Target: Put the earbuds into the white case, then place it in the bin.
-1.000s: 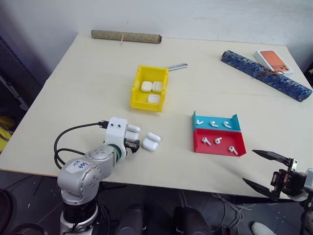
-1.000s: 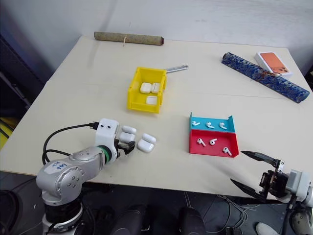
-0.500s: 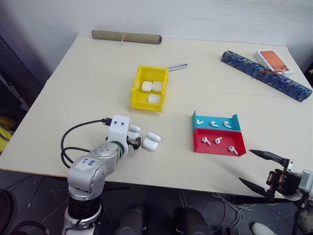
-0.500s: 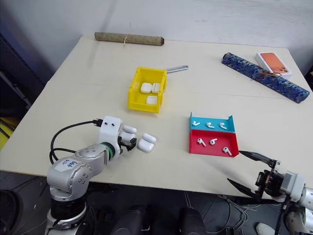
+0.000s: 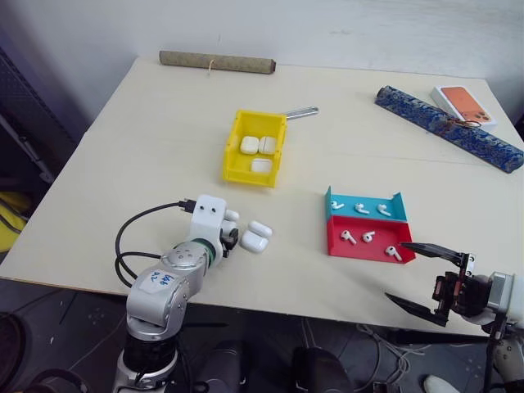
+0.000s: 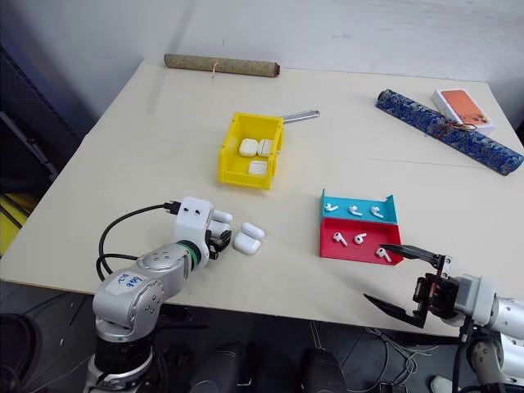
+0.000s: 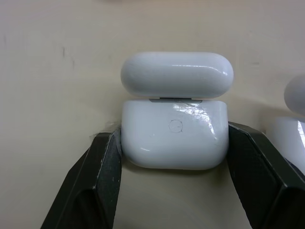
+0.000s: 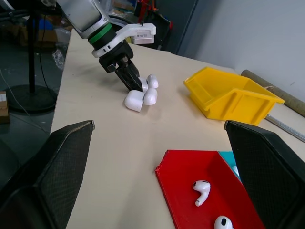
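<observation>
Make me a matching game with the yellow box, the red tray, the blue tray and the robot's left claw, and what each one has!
Things:
1. bin
2. red tray
3. blue tray
4. left gripper

What it has:
A. three earbuds, nearest the table's front edge
B. one white case squeezed between black fingers
C. three closed white cases
D. three earbuds, behind the other tray

Pairs: 1-C, 2-A, 3-D, 4-B

Bright even light, soft shadows, sharp
</observation>
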{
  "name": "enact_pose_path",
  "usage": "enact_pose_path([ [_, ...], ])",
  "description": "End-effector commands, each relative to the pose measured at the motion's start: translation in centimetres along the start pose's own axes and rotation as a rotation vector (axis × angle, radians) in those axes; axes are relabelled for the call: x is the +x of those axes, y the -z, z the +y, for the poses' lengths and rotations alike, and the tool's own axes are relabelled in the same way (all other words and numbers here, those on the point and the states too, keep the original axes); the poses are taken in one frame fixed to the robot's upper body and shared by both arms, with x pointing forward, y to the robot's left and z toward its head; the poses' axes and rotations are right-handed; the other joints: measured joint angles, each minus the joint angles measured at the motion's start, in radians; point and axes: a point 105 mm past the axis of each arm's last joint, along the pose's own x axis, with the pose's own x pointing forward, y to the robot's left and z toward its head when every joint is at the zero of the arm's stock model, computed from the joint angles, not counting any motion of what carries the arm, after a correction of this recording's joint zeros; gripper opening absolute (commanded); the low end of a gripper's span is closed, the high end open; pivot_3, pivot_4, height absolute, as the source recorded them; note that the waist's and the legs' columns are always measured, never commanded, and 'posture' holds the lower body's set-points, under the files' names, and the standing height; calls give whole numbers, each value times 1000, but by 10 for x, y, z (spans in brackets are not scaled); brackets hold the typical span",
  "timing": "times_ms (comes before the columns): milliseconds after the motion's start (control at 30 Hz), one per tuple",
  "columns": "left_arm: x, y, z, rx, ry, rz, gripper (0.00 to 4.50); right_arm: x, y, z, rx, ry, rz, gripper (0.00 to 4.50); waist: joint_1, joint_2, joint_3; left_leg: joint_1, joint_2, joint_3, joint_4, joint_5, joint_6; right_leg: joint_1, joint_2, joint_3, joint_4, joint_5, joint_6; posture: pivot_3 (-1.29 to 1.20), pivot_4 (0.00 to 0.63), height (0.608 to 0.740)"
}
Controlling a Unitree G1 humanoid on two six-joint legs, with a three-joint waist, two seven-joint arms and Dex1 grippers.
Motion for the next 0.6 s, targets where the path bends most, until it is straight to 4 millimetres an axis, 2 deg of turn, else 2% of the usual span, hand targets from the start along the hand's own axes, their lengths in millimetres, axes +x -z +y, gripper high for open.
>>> enact_pose_path([
  [33,-3,12,13,14,-13,11,2774,3,-8,-4,-37,6,0,4500,-3,0,0,0,0,0,0,0,-1,0,0,0,0,0,0,0,150,740],
  [133,-19,7,26,20,101,-124,2774,9,-10,-3,-36,10,-2,4500,-21,0,0,0,0,0,-2,-1,-1,-1,0,0,0,0,0,0,150,740],
  [300,-66,19,48,140,521,-319,2774,15,-16,-8,-17,22,20,4500,-41,1,0,0,5,2,-3,0,-1,-4,2,-2,0,-3,-6,0,150,740],
  [400,-76,-1,60,171,635,-485,2774,14,-19,-17,8,29,79,4500,-30,2,1,-1,5,2,-2,-3,-4,-4,1,-3,-1,-4,-7,0,150,740],
  [500,-73,-23,52,175,717,-588,2774,13,-22,-21,20,15,138,4500,-12,2,1,-2,4,1,-1,-3,-2,-3,-1,-2,-4,-3,-7,0,150,740],
  [600,-78,-50,23,156,872,-758,2774,10,-26,-31,20,52,244,4500,-14,2,1,-3,2,2,0,-3,1,-3,-2,-1,-5,0,-4,0,150,740],
])
